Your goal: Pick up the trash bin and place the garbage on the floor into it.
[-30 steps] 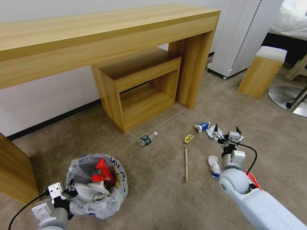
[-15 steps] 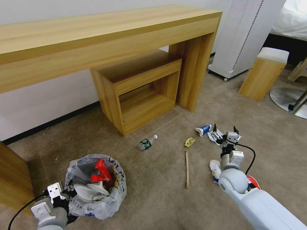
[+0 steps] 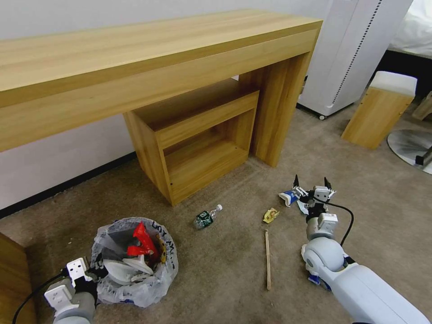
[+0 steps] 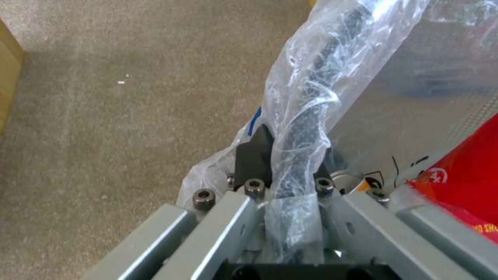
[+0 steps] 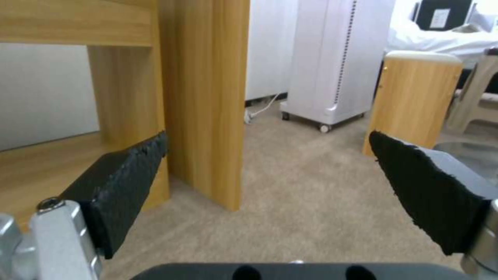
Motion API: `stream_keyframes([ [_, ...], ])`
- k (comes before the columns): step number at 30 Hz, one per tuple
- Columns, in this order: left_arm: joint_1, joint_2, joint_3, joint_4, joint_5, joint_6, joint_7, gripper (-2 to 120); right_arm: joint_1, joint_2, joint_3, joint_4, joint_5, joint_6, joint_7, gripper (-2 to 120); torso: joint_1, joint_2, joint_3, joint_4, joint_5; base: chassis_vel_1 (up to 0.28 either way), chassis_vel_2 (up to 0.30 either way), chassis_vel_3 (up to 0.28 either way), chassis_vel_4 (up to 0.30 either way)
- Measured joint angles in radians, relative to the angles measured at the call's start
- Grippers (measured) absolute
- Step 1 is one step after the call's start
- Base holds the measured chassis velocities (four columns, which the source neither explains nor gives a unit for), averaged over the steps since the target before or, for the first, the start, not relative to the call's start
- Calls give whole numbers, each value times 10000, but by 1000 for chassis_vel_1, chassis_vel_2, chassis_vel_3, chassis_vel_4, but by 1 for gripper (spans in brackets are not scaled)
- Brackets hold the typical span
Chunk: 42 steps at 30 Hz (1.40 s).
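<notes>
Left gripper clamps the bagged rim of the trash bin, which sits low at the robot's left, already holding red wrappers. Right gripper, fingers spread and empty, hovers above a blue-white wrapper on the floor.

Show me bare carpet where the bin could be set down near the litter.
Bare beige carpet lies between the bag-lined trash bin, held by the left gripper, and the wooden stick. Crowded: blue-white wrapper and yellow wrapper by the open right gripper.
</notes>
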Motion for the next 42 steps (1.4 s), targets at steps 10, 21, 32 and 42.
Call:
stream_keyframes([
  [10,-125,-70,76,159,85,-75,19,0,-274,-573,-579,1494,4208,-3245,1351,100,0,0,0,1,0,0,0,0,0],
  [21,-203,-182,139,223,136,-141,48,0,-531,-585,-2123,1048,5578,-4772,2074,100,0,0,0,2,0,0,0,0,0],
  [32,-158,-228,127,184,137,-180,61,0,-441,-213,-2822,-124,4926,-4428,1680,100,0,0,0,1,-2,0,0,0,0],
  [42,-41,-290,83,58,164,-192,70,0,-465,-256,-3052,-579,4316,-4049,1252,100,0,0,1,0,-3,0,0,0,0],
])
